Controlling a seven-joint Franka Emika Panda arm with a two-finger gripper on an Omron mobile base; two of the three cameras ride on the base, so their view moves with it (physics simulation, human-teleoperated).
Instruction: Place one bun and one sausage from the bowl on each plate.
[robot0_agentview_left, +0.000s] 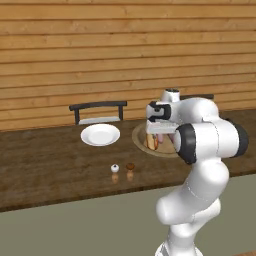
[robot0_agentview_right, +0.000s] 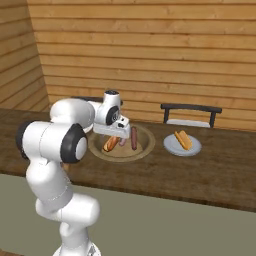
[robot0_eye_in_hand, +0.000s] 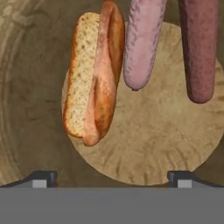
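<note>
The tan bowl holds a split bun, a pale pink sausage and a dark red sausage. My gripper hovers open just above the bowl floor, with nothing between its fingers. The bun lies ahead and to the left of it in the hand view, the sausages ahead and to the right. In the base views the gripper points down into the bowl. One white plate left of the bowl is bare. The other plate on the right carries a bun.
Two dark chairs stand behind the wooden table, against a plank wall. Two small shakers, one white and one brown, sit near the table's front edge, left of my arm.
</note>
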